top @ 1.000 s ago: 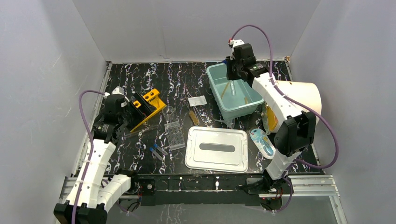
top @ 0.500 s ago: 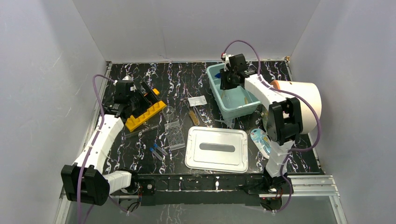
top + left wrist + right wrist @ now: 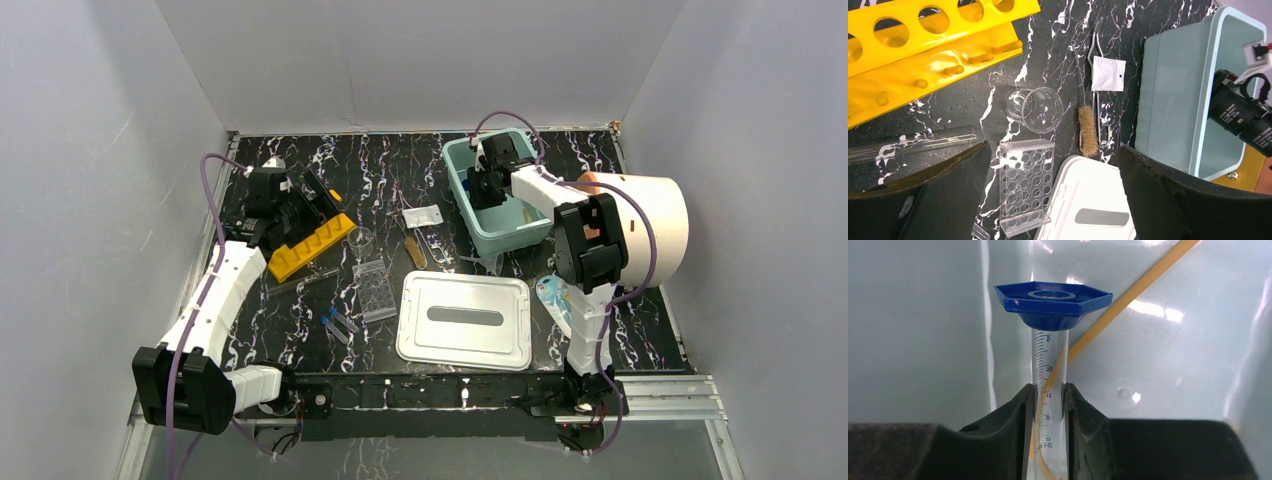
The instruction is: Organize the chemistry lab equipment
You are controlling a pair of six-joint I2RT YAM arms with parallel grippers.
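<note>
My right gripper [image 3: 1049, 392] is shut on a clear graduated cylinder [image 3: 1049, 355] with a blue hexagonal foot [image 3: 1053, 302]. It holds the cylinder inside the teal bin [image 3: 452, 180], and amber tubing [image 3: 1128, 295] lies in the bin behind it. My left gripper [image 3: 1054, 150] is open and empty, above the table beside the yellow-orange holed rack [image 3: 310, 245]. The rack lies on the table and fills the top left of the left wrist view [image 3: 923, 55]. Below that gripper are a clear beaker [image 3: 1035, 104] and a clear well plate [image 3: 1025, 185].
A white lid [image 3: 465, 320] lies at front centre. A brush [image 3: 1088, 125], metal forceps [image 3: 1095, 55] and a white packet [image 3: 1108, 74] lie left of the bin. Blue-capped tubes [image 3: 338, 323] and a glass tube [image 3: 300, 282] lie near the well plate. A large white roll [image 3: 640, 215] stands right.
My left gripper moved a short way above the table, still open. My right gripper came down into the bin with the cylinder.
</note>
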